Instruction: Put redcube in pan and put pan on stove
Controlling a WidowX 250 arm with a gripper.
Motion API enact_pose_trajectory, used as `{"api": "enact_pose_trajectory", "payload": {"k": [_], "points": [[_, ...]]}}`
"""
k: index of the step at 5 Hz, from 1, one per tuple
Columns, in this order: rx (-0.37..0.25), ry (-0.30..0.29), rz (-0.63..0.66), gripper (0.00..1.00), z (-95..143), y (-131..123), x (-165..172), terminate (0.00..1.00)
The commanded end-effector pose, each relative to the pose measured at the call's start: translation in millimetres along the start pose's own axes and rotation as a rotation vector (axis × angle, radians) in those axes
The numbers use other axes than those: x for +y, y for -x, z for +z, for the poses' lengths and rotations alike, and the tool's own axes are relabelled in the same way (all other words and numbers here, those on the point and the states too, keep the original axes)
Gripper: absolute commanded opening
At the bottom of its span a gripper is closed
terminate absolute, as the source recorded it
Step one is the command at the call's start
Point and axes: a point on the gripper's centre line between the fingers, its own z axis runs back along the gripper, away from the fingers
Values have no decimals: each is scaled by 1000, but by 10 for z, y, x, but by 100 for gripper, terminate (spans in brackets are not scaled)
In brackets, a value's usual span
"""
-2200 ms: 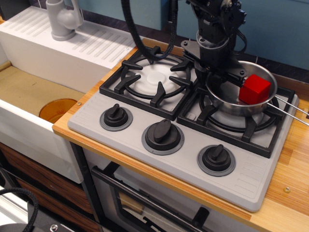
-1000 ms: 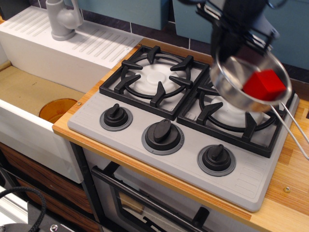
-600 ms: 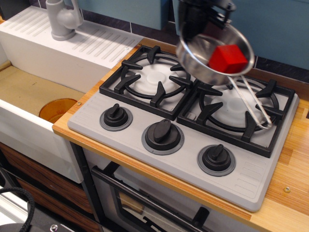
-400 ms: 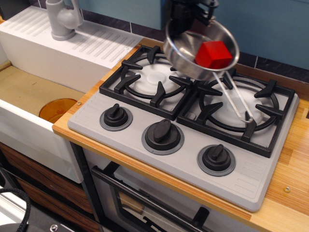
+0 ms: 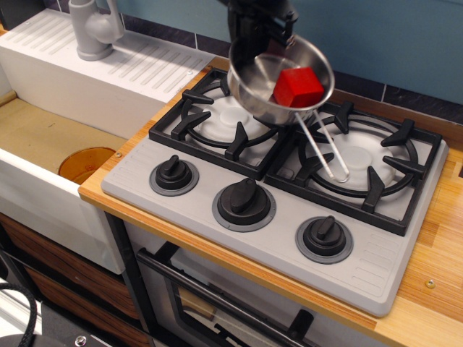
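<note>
Steel pan [image 5: 262,87] holds the redcube [image 5: 297,87], raised over the stove [image 5: 365,269].

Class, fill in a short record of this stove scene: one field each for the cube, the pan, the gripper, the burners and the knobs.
cube: red cube lying inside the pan
pan: steel pan held tilted in the air above the stove, wire handle hanging down
gripper: gripper at the pan's far rim, apparently clamped on it
burners: left burner and right burner, nothing resting on either
knobs: three black knobs along the front
</note>
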Motion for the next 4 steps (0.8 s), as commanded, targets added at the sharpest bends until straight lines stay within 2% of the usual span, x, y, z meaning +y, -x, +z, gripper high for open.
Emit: {"api": "enact_pose_trajectory", "payload": {"k": [1, 3, 4], "points": [[-60, -11, -18, 0, -100, -26, 347, 0], [-78, -5, -32, 0, -260, 12, 581, 0], [-90, -2, -33, 0, -387, 35, 566, 0]]}}
